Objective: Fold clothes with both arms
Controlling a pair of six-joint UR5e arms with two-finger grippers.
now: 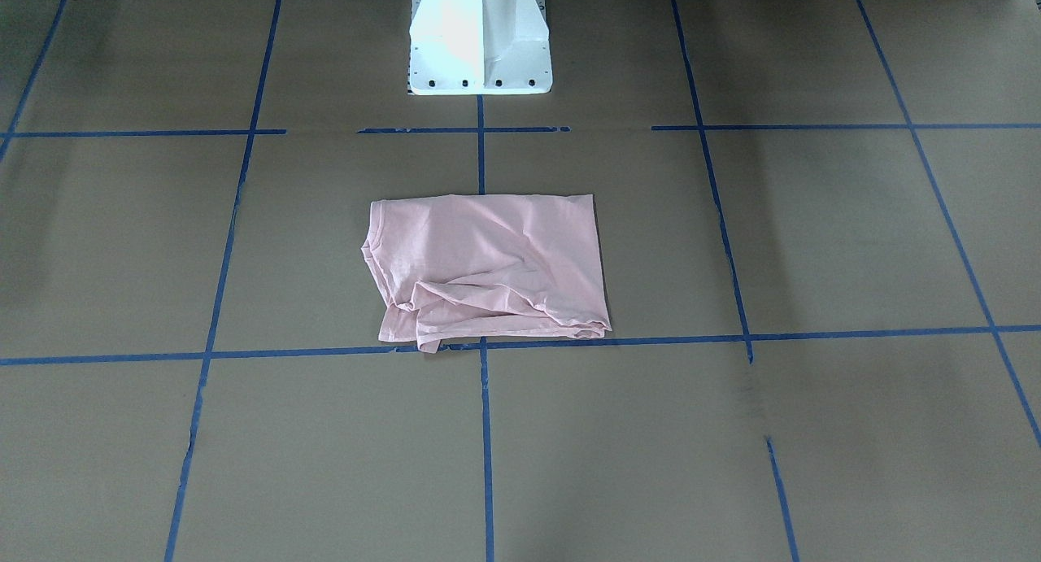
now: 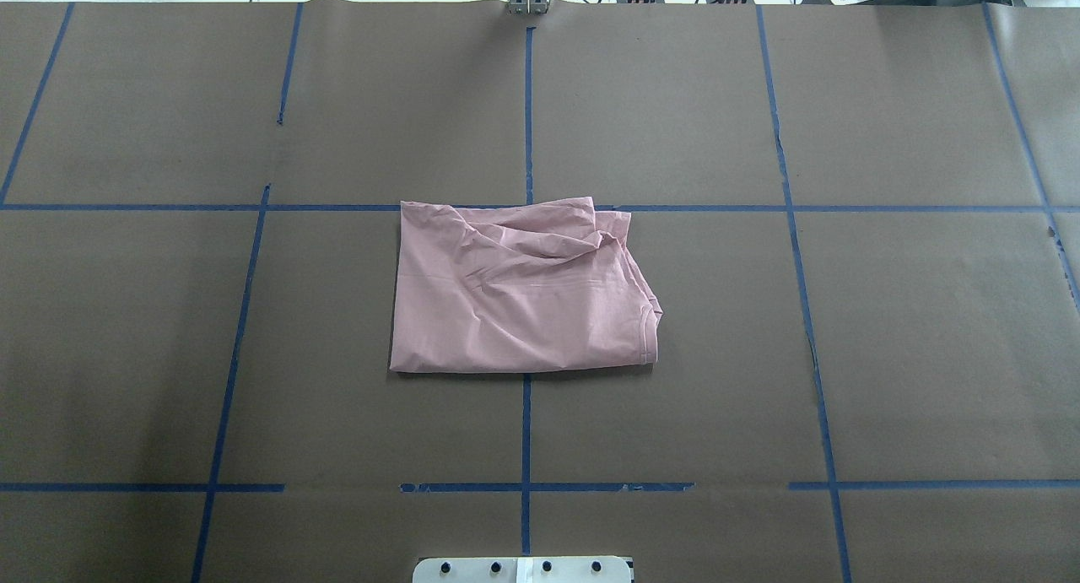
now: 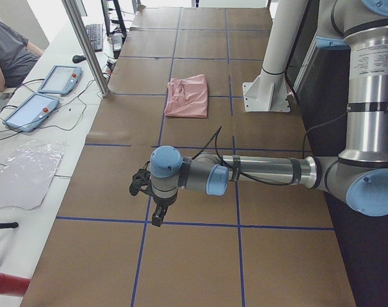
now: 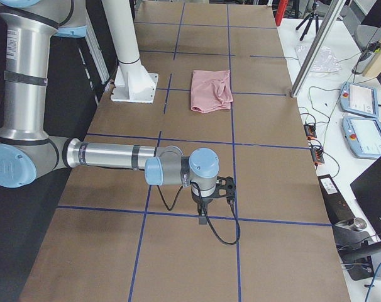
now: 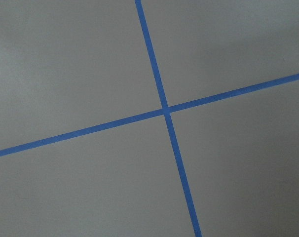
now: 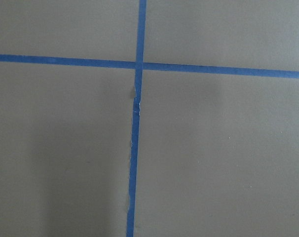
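Observation:
The pale pink T-shirt [image 2: 523, 292] lies folded into a rough rectangle at the table's middle, wrinkled along its far edge; it also shows in the front-facing view [image 1: 488, 265], the left side view [image 3: 187, 96] and the right side view [image 4: 210, 90]. Its print is hidden. The left arm's gripper [image 3: 157, 214] hangs over the table far from the shirt, at the robot's left end. The right arm's gripper [image 4: 203, 214] hangs over the opposite end. Both show only in the side views, so I cannot tell whether they are open or shut.
Brown paper with a blue tape grid [image 2: 527, 127] covers the table. The white pedestal base [image 1: 480, 37] stands on the near side of the shirt. Tablets [image 3: 31, 110], cables and a metal post [image 3: 88, 48] sit along the operators' side. A person [image 3: 5, 54] sits there.

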